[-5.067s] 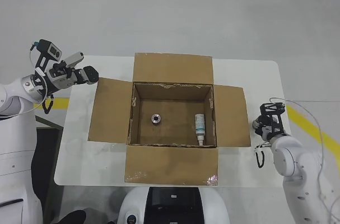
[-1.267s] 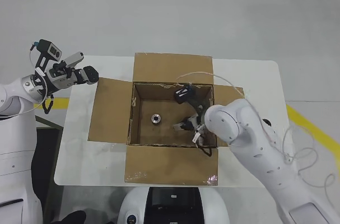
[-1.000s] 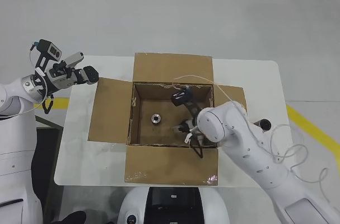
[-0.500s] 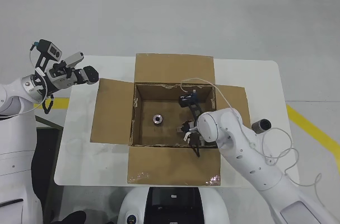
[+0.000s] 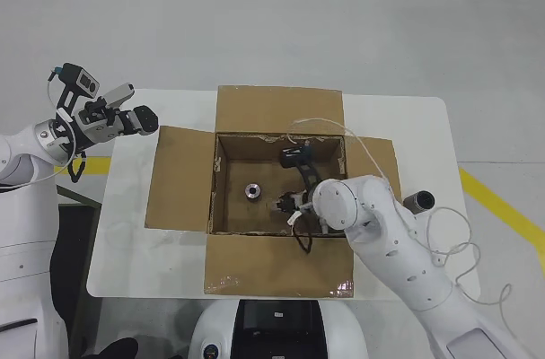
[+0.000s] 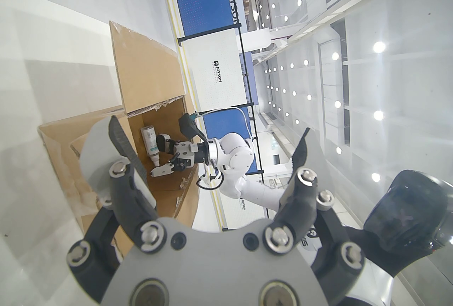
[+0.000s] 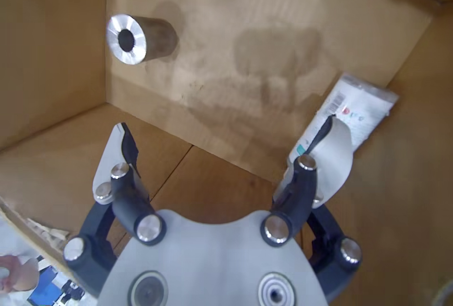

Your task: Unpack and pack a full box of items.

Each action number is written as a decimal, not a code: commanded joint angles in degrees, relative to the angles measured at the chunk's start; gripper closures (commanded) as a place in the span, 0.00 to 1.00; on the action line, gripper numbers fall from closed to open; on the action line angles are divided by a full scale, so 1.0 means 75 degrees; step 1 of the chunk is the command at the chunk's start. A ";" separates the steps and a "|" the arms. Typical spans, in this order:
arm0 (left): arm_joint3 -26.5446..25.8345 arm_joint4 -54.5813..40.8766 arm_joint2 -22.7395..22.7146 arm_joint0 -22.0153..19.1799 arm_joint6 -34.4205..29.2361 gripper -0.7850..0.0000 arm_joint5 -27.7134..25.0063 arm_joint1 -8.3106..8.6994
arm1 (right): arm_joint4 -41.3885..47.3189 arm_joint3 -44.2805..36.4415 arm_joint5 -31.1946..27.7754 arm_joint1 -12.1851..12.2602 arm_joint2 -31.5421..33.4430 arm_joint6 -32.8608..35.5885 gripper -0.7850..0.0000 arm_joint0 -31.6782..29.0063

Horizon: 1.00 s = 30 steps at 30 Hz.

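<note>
An open cardboard box (image 5: pixel 178 179) stands mid-table with its flaps spread. On its floor stands a short metal cylinder (image 5: pixel 251 189) (image 7: pixel 127 39). A white bottle (image 7: pixel 357 109) (image 6: pixel 150 141) lies against the box's right wall, and my right arm hides it in the top view. My right gripper (image 5: pixel 285 205) (image 7: pixel 226 125) (image 6: pixel 162 158) is inside the box, open and holding nothing, with one finger (image 7: pixel 334 144) right beside the bottle. Over the table's far left corner, outside the box, my left gripper (image 5: pixel 145 119) (image 6: pixel 209 128) hangs open and holds nothing.
A dark cylinder (image 5: pixel 418 201) stands on the white table (image 5: pixel 124 260) just beyond the box's right flap. A loose white cable (image 5: pixel 452 242) loops off my right arm over that side. The box walls (image 7: pixel 53 38) stand close around the right gripper.
My right arm has come from the table's right edge into the box, covering the bottle in the top view. Over the last second the gripper edged toward the box's middle. The left arm has not moved.
</note>
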 commanded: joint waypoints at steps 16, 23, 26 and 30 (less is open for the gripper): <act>0.0000 0.0000 0.0000 0.0000 0.0000 0.00 0.0000 0.0000 | -0.1258 0.0457 0.0125 -0.0078 -0.0321 0.0567 0.00 0.0029; 0.0000 0.0000 0.0000 0.0000 0.0000 0.00 0.0000 0.0000 | -0.1159 0.0593 0.0122 -0.0167 -0.0315 0.0570 0.00 -0.0043; 0.0000 0.0000 0.0000 0.0000 0.0000 0.00 0.0000 0.0000 | -0.0907 0.0596 0.0177 -0.0209 -0.0246 0.0515 0.00 -0.0072; 0.0000 0.0000 0.0000 0.0000 0.0000 0.00 0.0000 0.0000 | -0.0617 0.0482 0.0099 -0.0248 -0.0174 0.0311 0.00 -0.0116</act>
